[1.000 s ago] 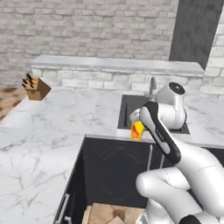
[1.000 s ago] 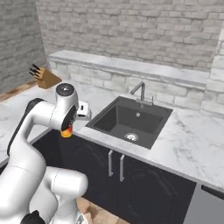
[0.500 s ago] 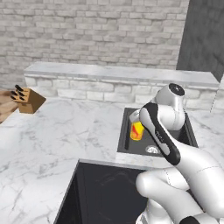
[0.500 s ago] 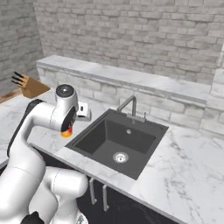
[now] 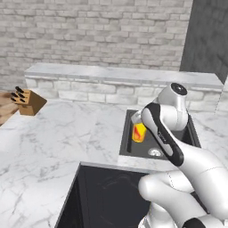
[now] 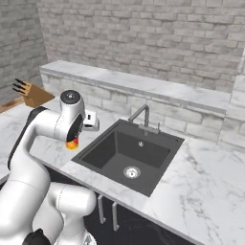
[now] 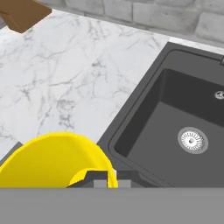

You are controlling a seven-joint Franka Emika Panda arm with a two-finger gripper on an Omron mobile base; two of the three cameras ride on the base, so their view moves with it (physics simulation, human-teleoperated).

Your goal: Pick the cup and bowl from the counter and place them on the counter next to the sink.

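Observation:
My gripper (image 5: 137,121) is shut on the cup (image 5: 139,132), a small yellow tumbler with a red-orange pattern. It hangs above the left rim of the dark grey sink (image 5: 133,149). From the right base the cup (image 6: 72,143) peeks out under the hand, over the white marble counter (image 6: 52,143) just left of the sink (image 6: 129,153). Through the hand camera the cup's yellow rim (image 7: 52,162) sits in front of the fingertips (image 7: 98,178), with the sink (image 7: 175,118) and its silver drain to the right and the counter (image 7: 74,65) to the left. The bowl is out of view.
A grey faucet (image 6: 142,116) stands at the back of the sink. A wooden knife block (image 5: 28,100) (image 6: 32,94) sits far left on the counter. A raised marble ledge (image 5: 111,73) and brick wall run behind. More marble counter (image 6: 201,186) lies right of the sink.
The whole picture has shifted in both base views: the base has driven, and the sink now lies nearer and more central. The cup has stayed in the shut gripper.

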